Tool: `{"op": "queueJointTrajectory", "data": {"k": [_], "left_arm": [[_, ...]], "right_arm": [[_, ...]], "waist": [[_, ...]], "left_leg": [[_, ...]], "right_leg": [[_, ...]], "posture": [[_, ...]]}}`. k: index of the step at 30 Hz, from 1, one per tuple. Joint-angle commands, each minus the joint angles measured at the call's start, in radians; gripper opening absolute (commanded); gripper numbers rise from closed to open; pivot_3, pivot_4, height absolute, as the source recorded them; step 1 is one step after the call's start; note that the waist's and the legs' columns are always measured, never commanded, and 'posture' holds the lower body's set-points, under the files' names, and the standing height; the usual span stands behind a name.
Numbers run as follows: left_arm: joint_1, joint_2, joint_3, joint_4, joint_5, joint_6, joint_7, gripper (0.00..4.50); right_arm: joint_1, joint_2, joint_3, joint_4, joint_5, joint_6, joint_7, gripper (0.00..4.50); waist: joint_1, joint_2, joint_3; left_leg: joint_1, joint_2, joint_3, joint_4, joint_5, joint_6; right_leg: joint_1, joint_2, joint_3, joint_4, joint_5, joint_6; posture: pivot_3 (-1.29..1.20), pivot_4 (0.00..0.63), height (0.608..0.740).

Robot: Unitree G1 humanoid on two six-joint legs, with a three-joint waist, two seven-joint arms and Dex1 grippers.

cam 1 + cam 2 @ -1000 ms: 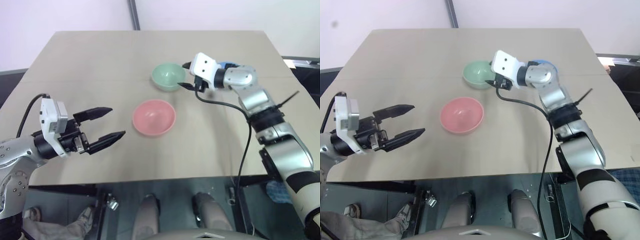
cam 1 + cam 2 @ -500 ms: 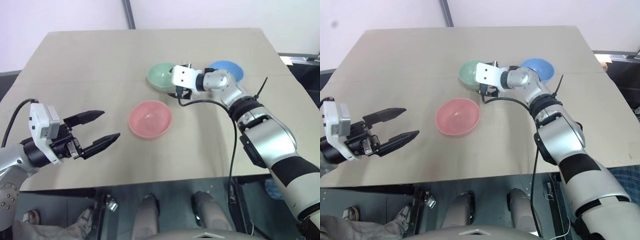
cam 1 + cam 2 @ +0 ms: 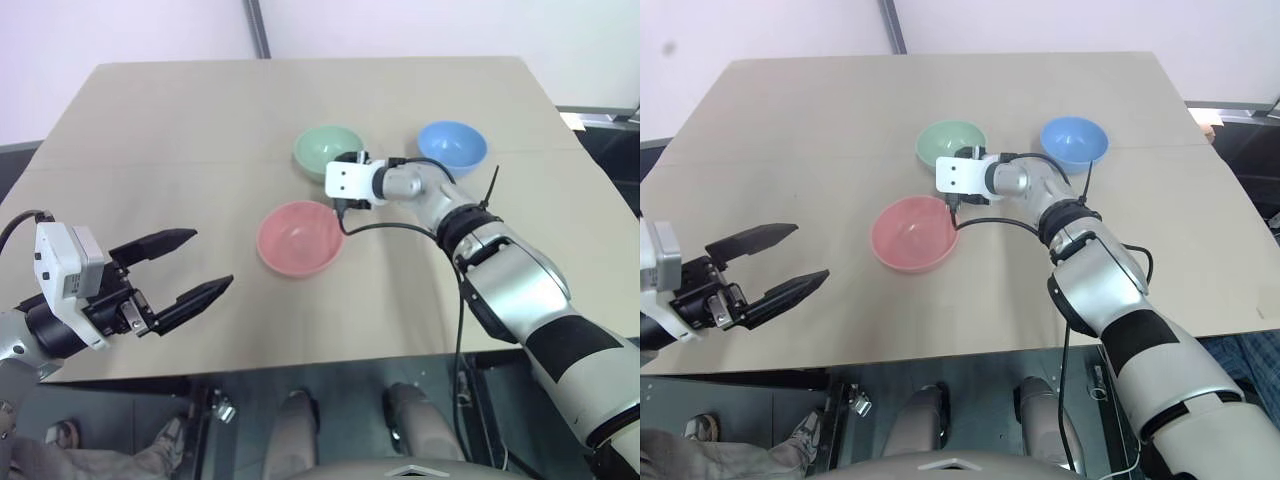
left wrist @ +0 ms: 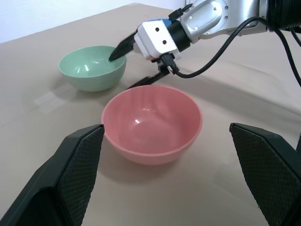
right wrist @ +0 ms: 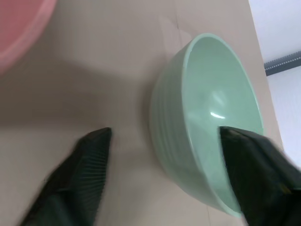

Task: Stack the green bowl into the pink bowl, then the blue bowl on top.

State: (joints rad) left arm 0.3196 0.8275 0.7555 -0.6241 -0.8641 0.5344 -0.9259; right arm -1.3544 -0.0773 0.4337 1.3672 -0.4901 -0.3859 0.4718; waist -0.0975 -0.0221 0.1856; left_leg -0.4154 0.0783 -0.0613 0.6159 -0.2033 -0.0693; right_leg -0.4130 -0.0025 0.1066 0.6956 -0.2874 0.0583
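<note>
**Right fingers straddling green bowl rim; left fingers spread and empty**

Green bowl: upright on the tan bench, at the far middle, apart from the other two bowls. Pink bowl: upright and empty, nearer than the green bowl, just beside the right wrist. Blue bowl: upright, to the right of the green bowl, well apart from it.

Right gripper: reaching in from the right, across the gap between the pink and green bowls. Fingers parted, one black finger over the inside of the green bowl, the other outside its wall above the bench surface, the near rim lying between them. Not clamped on the wall; bowl resting flat on the bench. A black cable looping from the wrist over the bench beside the pink bowl.

Left gripper: held off the near left edge of the bench, well apart from all three bowls, pointing toward the pink bowl. Fingers spread wide, nothing between them.
</note>
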Motion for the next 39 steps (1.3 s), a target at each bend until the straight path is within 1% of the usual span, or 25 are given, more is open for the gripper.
{"op": "queueJointTrajectory", "data": {"k": [1,2,3,4,5,6,11,14,15,17,18,19,20,21,23,26,27,30,33,36,37,38,39], "left_arm": [[0.010,-0.002,0.050,-0.041,-0.021,-0.004,0.016,4.50],[0.011,-0.003,0.050,-0.043,-0.023,-0.004,0.019,4.50],[0.010,-0.003,0.047,-0.043,-0.023,-0.006,0.023,4.50],[0.009,-0.003,0.044,-0.044,-0.022,-0.007,0.026,4.50],[0.007,-0.004,0.041,-0.044,-0.023,-0.007,0.029,4.50],[0.005,-0.005,0.036,-0.044,-0.023,-0.008,0.031,4.50],[-0.016,-0.004,0.007,-0.031,-0.013,-0.013,0.036,4.50],[-0.036,-0.006,-0.019,-0.022,-0.009,-0.016,0.041,4.50],[-0.041,-0.007,-0.027,-0.018,-0.005,-0.018,0.040,4.50],[-0.047,-0.007,-0.038,-0.001,0.000,-0.022,0.028,4.50],[-0.048,-0.006,-0.041,0.012,0.004,-0.027,0.017,4.50],[-0.050,-0.004,-0.043,0.026,0.009,-0.033,0.005,4.50],[-0.053,-0.001,-0.046,0.045,0.013,-0.042,-0.014,4.50],[-0.059,0.005,-0.049,0.071,0.016,-0.050,-0.036,4.50],[-0.072,0.016,-0.056,0.121,0.031,-0.074,-0.082,4.50],[-0.090,0.022,-0.073,0.181,0.059,-0.109,-0.131,4.50],[-0.095,0.023,-0.079,0.199,0.070,-0.118,-0.143,4.50],[-0.114,0.027,-0.093,0.235,0.093,-0.138,-0.163,4.50],[-0.139,0.033,-0.107,0.265,0.110,-0.148,-0.179,4.50],[-0.154,0.033,-0.117,0.275,0.119,-0.152,-0.186,4.50],[-0.157,0.033,-0.119,0.276,0.120,-0.154,-0.188,4.50],[-0.161,0.032,-0.123,0.278,0.121,-0.154,-0.189,4.50],[-0.166,0.031,-0.127,0.278,0.122,-0.154,-0.188,4.50]], "right_arm": [[-0.003,-0.006,-0.009,-0.009,-0.007,0.003,0.006,2.22],[-0.002,-0.009,-0.006,-0.009,-0.011,0.002,0.007,1.79],[0.000,-0.011,-0.003,-0.009,-0.016,0.000,0.006,1.23],[0.002,-0.014,-0.001,-0.009,-0.020,-0.003,0.004,0.88],[0.004,-0.017,0.001,-0.010,-0.026,-0.006,-0.002,0.39],[0.005,-0.020,0.003,-0.011,-0.033,-0.010,-0.009,0.06],[0.003,-0.046,0.015,-0.019,-0.060,-0.046,-0.052,0.06],[-0.013,-0.072,-0.014,-0.040,-0.032,-0.102,-0.028,0.06],[-0.017,-0.077,-0.049,-0.053,0.012,-0.123,0.026,0.06],[-0.019,-0.068,-0.168,-0.104,0.179,-0.122,0.227,0.06],[-0.010,-0.066,-0.213,-0.152,0.260,-0.108,0.351,0.06],[0.008,-0.067,-0.238,-0.214,0.326,-0.079,0.467,0.06],[0.048,-0.076,-0.242,-0.329,0.390,-0.020,0.587,0.06],[0.107,-0.091,-0.232,-0.488,0.450,0.070,0.683,0.06],[0.228,-0.126,-0.192,-0.792,0.522,0.241,0.788,0.06],[0.360,-0.162,-0.144,-1.099,0.548,0.439,0.804,0.06],[0.394,-0.173,-0.126,-1.173,0.546,0.503,0.801,0.06],[0.462,-0.192,-0.092,-1.312,0.545,0.647,0.774,0.06],[0.501,-0.206,-0.064,-1.377,0.503,0.714,0.710,1.12],[0.506,-0.223,-0.062,-1.400,0.475,0.710,0.660,2.56],[0.506,-0.228,-0.062,-1.405,0.471,0.705,0.649,3.12],[0.505,-0.235,-0.077,-1.418,0.477,0.711,0.636,3.55],[0.501,-0.245,-0.095,-1.434,0.492,0.719,0.633,3.55]], "waist": [[0.000,0.000,0.000],[0.000,0.000,0.000],[0.000,0.000,0.000],[0.000,0.000,0.000],[0.000,0.000,0.000],[0.000,0.000,0.000],[-0.001,0.000,0.000],[-0.001,0.000,0.000],[-0.001,0.000,0.000],[-0.002,0.000,0.000],[-0.004,0.000,0.001],[-0.005,0.001,0.001],[-0.006,0.001,0.001],[-0.002,0.001,0.001],[0.007,0.001,0.000],[0.023,0.001,0.001],[0.028,0.001,0.001],[0.029,0.001,0.001],[0.028,0.000,0.000],[0.029,0.000,0.000],[0.029,0.000,0.000],[0.029,0.000,0.000],[0.029,0.000,0.000]], "left_leg": [[0.000,0.000,0.000,0.000,0.000,0.000],[0.000,0.000,0.000,0.000,0.000,0.000],[0.000,0.000,0.000,0.000,0.000,0.000],[0.000,0.000,0.000,0.000,0.000,0.000],[0.000,0.000,0.000,0.000,0.000,0.000],[0.000,0.000,0.000,0.000,0.000,0.000],[0.000,0.000,0.000,0.000,0.000,0.000],[0.000,0.000,0.000,0.000,0.000,0.000],[0.000,0.000,0.000,0.000,0.000,0.000],[0.000,0.000,0.000,0.000,0.000,0.000],[0.000,0.000,0.000,0.000,0.000,0.000],[0.000,0.000,0.000,0.000,0.000,0.000],[0.000,0.000,0.000,0.000,0.000,0.000],[0.001,0.001,0.000,-0.001,0.000,0.000],[0.001,0.001,-0.002,-0.001,0.000,0.000],[0.000,0.001,-0.004,-0.001,0.000,0.000],[-0.001,0.001,-0.004,0.000,0.000,0.000],[0.000,0.000,-0.004,0.001,0.000,-0.001],[0.000,0.001,-0.004,0.002,0.002,-0.002],[0.001,0.001,-0.004,0.002,0.002,-0.003],[0.000,0.001,-0.004,0.002,0.002,-0.003],[0.000,0.001,-0.004,0.002,0.002,-0.003],[0.000,0.001,-0.004,0.002,0.002,-0.003]], "right_leg": [[0.000,0.000,0.000,0.000,0.000,0.000],[0.000,0.000,0.000,0.000,0.000,0.000],[0.000,0.000,0.000,0.000,0.000,0.000],[0.000,0.000,0.000,0.000,0.000,0.000],[0.000,0.000,0.000,0.000,0.000,0.000],[0.000,0.000,0.000,0.000,0.000,0.000],[0.000,0.000,0.000,0.000,0.000,0.000],[0.000,0.000,0.000,0.000,0.000,0.000],[0.000,0.000,0.000,0.000,0.000,0.000],[0.000,0.000,0.000,0.000,0.000,0.000],[0.000,0.000,0.000,0.000,0.000,0.000],[0.000,0.000,0.000,0.000,0.000,0.000],[0.000,0.000,0.000,0.000,0.000,0.000],[0.001,0.000,0.000,0.000,0.000,0.000],[0.002,0.000,-0.003,0.000,0.000,0.000],[0.002,0.000,-0.005,-0.001,0.000,0.000],[0.002,0.000,-0.005,-0.001,0.000,0.000],[0.002,0.000,-0.005,0.000,0.000,0.000],[0.002,0.001,-0.005,0.000,0.000,0.000],[0.002,0.001,-0.004,0.000,0.000,0.000],[0.002,0.001,-0.004,0.000,0.000,0.000],[0.002,0.001,-0.004,0.000,0.000,0.000],[0.002,0.001,-0.004,0.000,0.000,0.000]], "posture": [[0.00,0.150,0.740],[0.00,0.150,0.740],[0.00,0.150,0.740],[0.00,0.150,0.740],[0.00,0.150,0.740],[0.00,0.150,0.740],[0.00,0.150,0.740],[0.00,0.150,0.740],[0.00,0.150,0.740],[0.00,0.150,0.740],[0.00,0.150,0.740],[0.00,0.150,0.740],[0.00,0.150,0.740],[0.00,0.150,0.740],[0.00,0.150,0.740],[0.00,0.150,0.740],[0.00,0.150,0.740],[0.00,0.150,0.740],[0.00,0.150,0.740],[0.00,0.150,0.740],[0.00,0.150,0.740],[0.00,0.150,0.740],[0.00,0.150,0.740]]}}
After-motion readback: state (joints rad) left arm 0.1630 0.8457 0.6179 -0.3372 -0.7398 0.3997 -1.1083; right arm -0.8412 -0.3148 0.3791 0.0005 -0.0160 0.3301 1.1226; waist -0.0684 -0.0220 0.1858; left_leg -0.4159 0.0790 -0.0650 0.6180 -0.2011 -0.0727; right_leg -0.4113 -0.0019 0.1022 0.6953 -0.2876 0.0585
